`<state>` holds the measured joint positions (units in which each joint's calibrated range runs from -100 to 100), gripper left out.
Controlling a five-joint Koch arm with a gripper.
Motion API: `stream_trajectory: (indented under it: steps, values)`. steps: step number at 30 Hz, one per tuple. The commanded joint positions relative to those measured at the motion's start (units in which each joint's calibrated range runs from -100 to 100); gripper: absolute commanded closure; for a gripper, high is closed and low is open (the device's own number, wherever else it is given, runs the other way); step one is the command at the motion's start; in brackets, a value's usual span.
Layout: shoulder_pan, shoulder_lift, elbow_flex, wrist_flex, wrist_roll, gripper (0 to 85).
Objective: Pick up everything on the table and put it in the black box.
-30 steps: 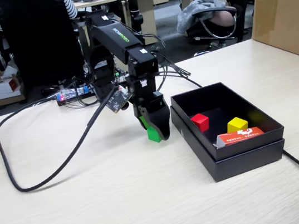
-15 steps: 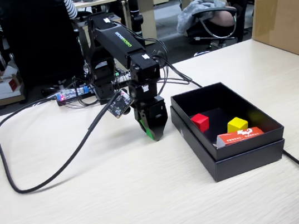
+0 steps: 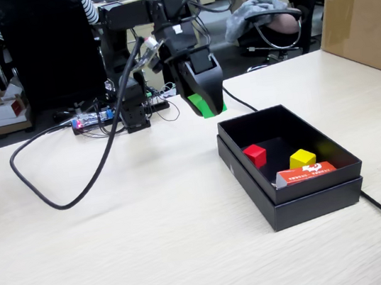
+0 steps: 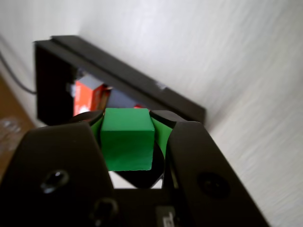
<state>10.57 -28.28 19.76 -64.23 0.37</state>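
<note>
Hanging well above the table (image 3: 121,253), the gripper (image 3: 206,106) points downward with its jaws closed on the green cube (image 4: 127,138), which sits squarely between the two black fingers (image 4: 189,137) in the wrist view, both side faces pressed by the green-lined pads. In the fixed view only a sliver of the cube (image 3: 201,105) peeks out at the fingertips, clear of the tabletop. Below and to the right of the gripper in that view lies the black box (image 3: 314,199), seated in its lid, its far-left corner just short of being under the fingertips. Inside it, farther right of the gripper, rest a red cube (image 3: 255,155), a yellow cube (image 3: 302,159) and a small orange-red carton (image 3: 305,173) against the front wall. Left of the gripper a thick black cable (image 3: 69,196) loops across the wood. Far right, a big brown carton (image 3: 365,12) stands at the table's edge.
</note>
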Motion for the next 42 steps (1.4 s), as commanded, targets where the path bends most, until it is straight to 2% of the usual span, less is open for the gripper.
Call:
stream_trajectory:
  steps: [1,8,9,18,31,37,42]
  values:
    - [1.66,0.8,8.16,0.08,0.2,84.7]
    - [4.69,23.29,25.93,0.08,1.07,84.6]
    - [5.03,32.47,29.65,0.08,1.66,84.6]
    - [5.13,48.19,30.92,0.08,3.03,84.6]
    - [5.23,58.18,33.55,0.08,3.91,84.6]
    - [7.67,52.67,31.01,0.08,5.52,84.6]
    - [7.81,53.24,29.19,0.08,5.91,84.6]
